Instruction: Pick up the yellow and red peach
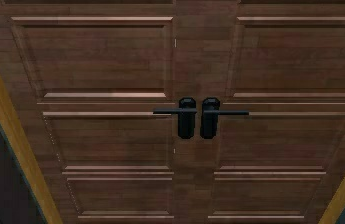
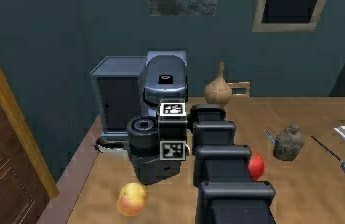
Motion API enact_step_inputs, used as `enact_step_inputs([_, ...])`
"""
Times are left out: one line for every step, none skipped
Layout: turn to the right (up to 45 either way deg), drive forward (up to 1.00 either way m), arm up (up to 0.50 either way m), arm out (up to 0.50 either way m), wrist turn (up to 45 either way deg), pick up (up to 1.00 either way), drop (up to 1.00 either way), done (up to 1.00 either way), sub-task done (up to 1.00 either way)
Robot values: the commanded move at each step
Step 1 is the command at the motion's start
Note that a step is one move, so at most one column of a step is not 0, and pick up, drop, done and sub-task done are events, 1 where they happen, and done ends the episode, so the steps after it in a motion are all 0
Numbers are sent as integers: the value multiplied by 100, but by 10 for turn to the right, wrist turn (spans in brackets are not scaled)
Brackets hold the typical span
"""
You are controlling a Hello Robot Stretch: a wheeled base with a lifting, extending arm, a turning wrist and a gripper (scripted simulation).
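Dark square-section arm rises from bottom centre; black gripper at mid-left, grasp cannot be told. Yellow-and-red round peach, lower left, on brown wooden tabletop; teal walls.

No text, number, brand or sign can be read in either view. The nearest thing to a label is the pair of white squares on the arm, at the middle of the arm side view. Their black marks form blocky patterns, not letters or digits.
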Motion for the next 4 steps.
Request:
enact_step_inputs([0, 0, -28, 0, 0, 0, 0, 0, 0])
enact_step_inputs([0, 0, 0, 0, 0, 100, 0, 0, 0])
enact_step_inputs([0, 0, 10, 0, 0, 0, 0, 0, 0])
enact_step_inputs([0, 0, 0, 0, 0, 0, 0, 100, 0])
